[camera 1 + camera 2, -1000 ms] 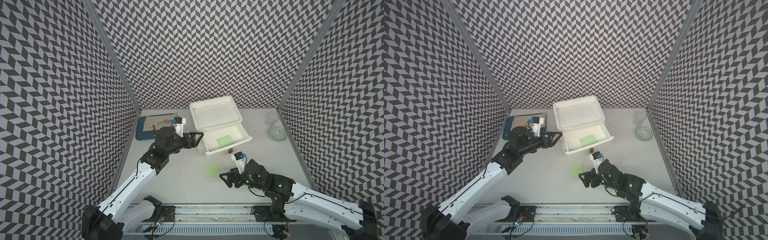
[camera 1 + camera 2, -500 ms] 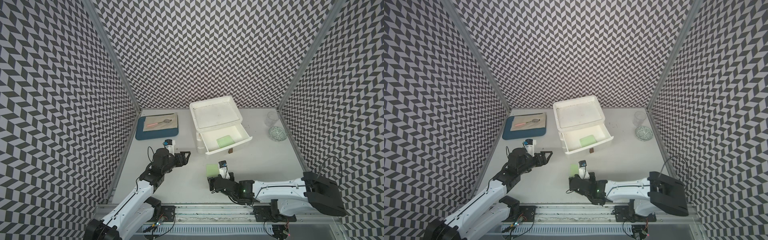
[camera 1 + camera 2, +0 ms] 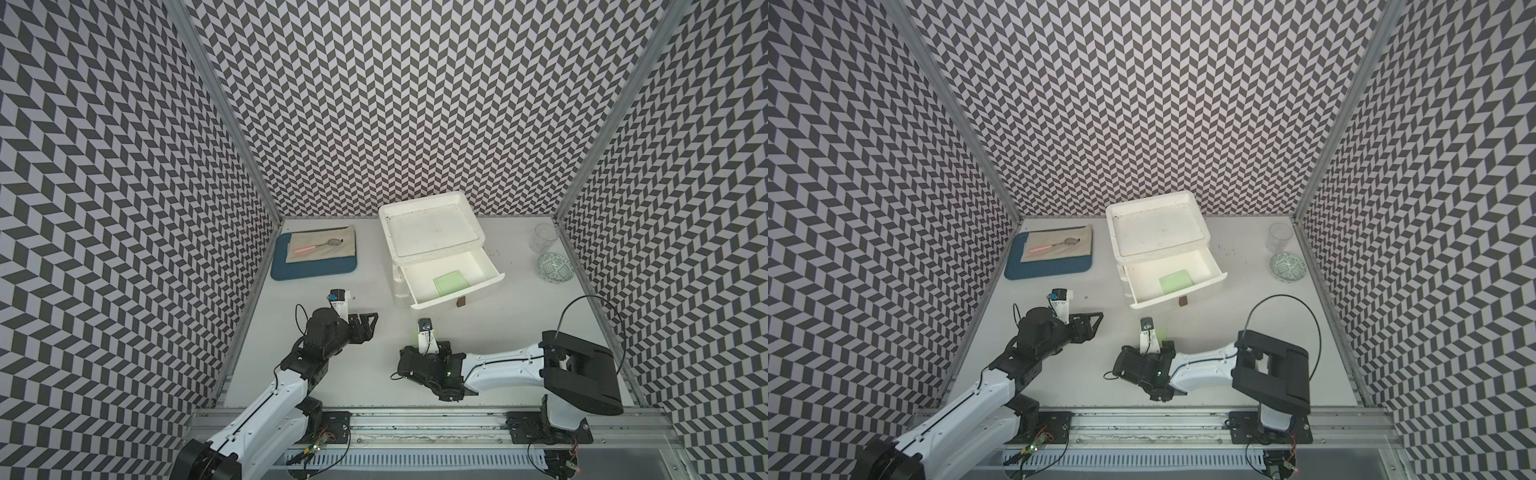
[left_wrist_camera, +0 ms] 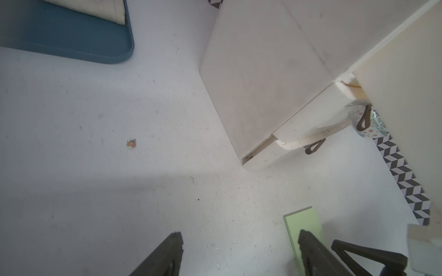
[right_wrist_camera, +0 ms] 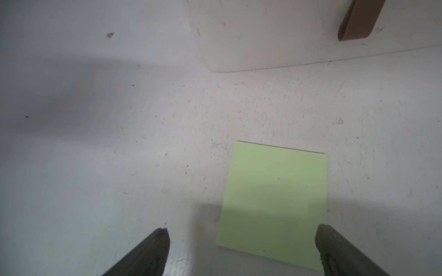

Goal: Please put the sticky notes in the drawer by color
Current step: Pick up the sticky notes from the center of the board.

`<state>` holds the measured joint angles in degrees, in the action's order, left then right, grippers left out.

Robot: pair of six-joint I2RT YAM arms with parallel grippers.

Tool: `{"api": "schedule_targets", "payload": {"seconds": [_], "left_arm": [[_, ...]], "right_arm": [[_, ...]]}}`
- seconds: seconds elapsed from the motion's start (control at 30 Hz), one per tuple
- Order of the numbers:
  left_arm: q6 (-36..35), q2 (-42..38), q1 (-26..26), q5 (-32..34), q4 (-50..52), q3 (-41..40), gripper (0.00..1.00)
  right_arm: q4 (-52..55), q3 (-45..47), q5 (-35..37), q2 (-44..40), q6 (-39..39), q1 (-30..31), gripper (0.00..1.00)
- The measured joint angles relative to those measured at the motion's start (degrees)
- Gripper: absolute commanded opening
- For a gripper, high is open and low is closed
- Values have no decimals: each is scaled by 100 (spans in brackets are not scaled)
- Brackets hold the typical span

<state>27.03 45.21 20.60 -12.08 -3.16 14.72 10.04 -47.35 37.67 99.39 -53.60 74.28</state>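
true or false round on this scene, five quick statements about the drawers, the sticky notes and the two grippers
1. The top drawer of the white plastic three-drawer unit is pulled open. True.
2. A light green sticky note lies inside that open drawer. True.
3. The right gripper has its fingers shut on the second light green sticky note. False: the fingers are apart and that note lies flat on the white table.
4. The clear glass stands on the blue tray. False: it stands on the table beside the patterned bowl, across from the tray.
5. The left gripper is open and holds nothing. True.
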Motion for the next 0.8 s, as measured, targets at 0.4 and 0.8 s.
{"api": "schedule_targets", "payload": {"seconds": [0.4,0.8], "left_arm": [[-20,-621,0,26,-68,-199,80],[-20,-623,0,24,-66,-199,80]], "right_arm": [[83,-223,22,426,63,-96,89],[-26,286,-199,-79,173,-74,68]]}}
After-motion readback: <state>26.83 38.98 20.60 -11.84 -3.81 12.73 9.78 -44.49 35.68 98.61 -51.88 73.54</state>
